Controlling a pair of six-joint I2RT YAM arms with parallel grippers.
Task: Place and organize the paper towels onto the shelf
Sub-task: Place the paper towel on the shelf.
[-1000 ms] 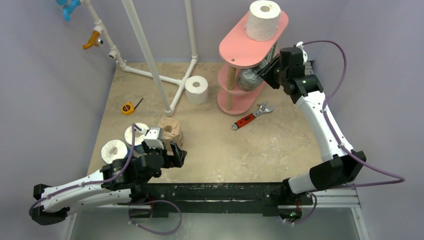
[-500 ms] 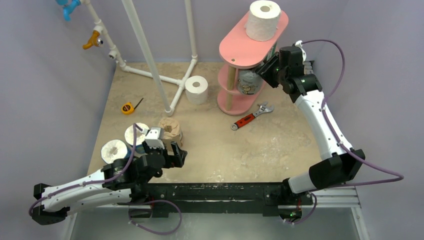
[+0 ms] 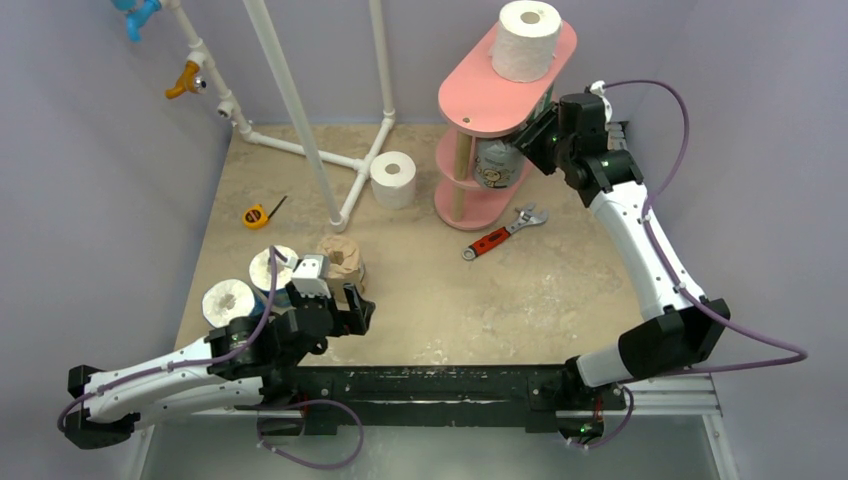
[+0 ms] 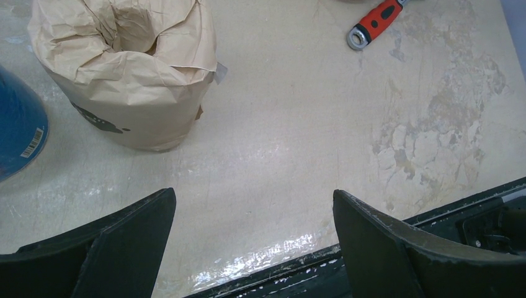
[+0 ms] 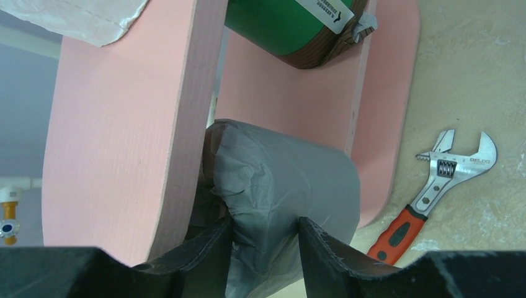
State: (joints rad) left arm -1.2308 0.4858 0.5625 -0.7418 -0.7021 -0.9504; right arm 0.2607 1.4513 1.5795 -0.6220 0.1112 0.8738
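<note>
left tool (image 4: 253, 197): jaws spread wide with nothing between them, low over the surface (image 4: 298, 130) near its front edge.
tan roll (image 4: 124, 74): upright on the surface, ahead and to the left of the left tool, clear of its fingers.
blue-wrapped roll (image 4: 15, 133): at the left edge of the left wrist view, just beside the tan roll.
near white roll (image 3: 228, 300): upright on the surface by the left arm.
second white roll (image 3: 272, 266): just beyond it, beside the tan roll.
shelf (image 3: 480, 100): stands at the back right of the surface.
top white roll (image 3: 527, 40): upright on the far end of the shelf's top board.
right tool (image 5: 265, 233): reached in at the middle board, one finger on each side of the grey roll's crumpled end. both touch the wrap, but i cannot tell whether they grip it.
grey roll (image 5: 291, 180): upright on the middle board, under the top board.
green-wrapped roll (image 5: 282, 25): inside the shelf beyond the grey roll. i cannot tell which board it rests on.
lone white roll (image 3: 393, 180): on the surface between the pipe frame (image 3: 300, 120) and the shelf.
wrench (image 3: 503, 233): flat on the surface just in front of the shelf.
tape measure (image 3: 256, 215): on the surface, left of the pipe frame.
</note>
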